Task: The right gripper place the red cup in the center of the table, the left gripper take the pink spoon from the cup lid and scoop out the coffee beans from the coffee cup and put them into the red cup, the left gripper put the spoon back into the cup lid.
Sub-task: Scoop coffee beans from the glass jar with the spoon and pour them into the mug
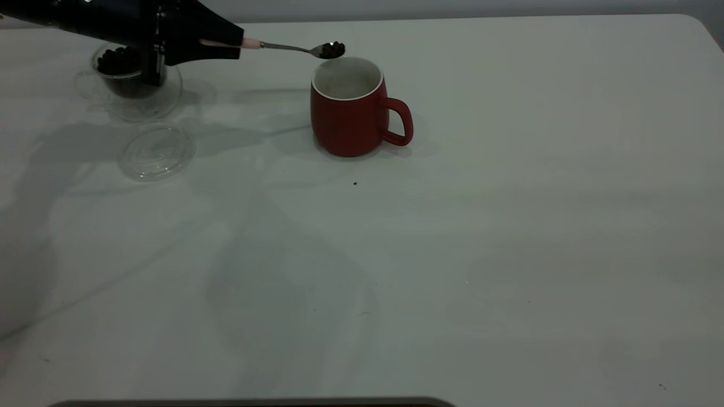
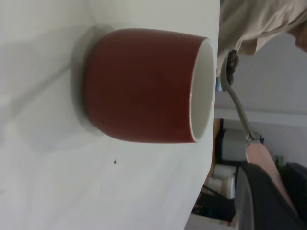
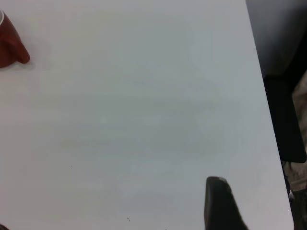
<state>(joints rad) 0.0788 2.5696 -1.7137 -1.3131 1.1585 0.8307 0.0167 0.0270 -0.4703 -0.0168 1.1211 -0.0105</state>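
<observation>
The red cup [image 1: 350, 113] stands upright on the white table [image 1: 509, 226], handle to the right, and looks empty inside. My left gripper [image 1: 240, 48] is shut on the pink spoon's handle [image 1: 251, 43]. It holds the spoon level, with its bowl full of coffee beans [image 1: 334, 50] just above the cup's far rim. In the left wrist view the red cup [image 2: 144, 86], the spoon bowl [image 2: 231, 67] and the left gripper [image 2: 273, 187] show. The glass coffee cup [image 1: 127, 73] with beans stands behind the left arm. The cup lid [image 1: 155, 151] lies empty in front of it. My right gripper [image 3: 108, 203] is open over bare table.
The table's far edge runs close behind the cups. A tiny dark speck [image 1: 355, 183] lies in front of the red cup. The red cup's handle [image 3: 12, 48] shows far off in the right wrist view.
</observation>
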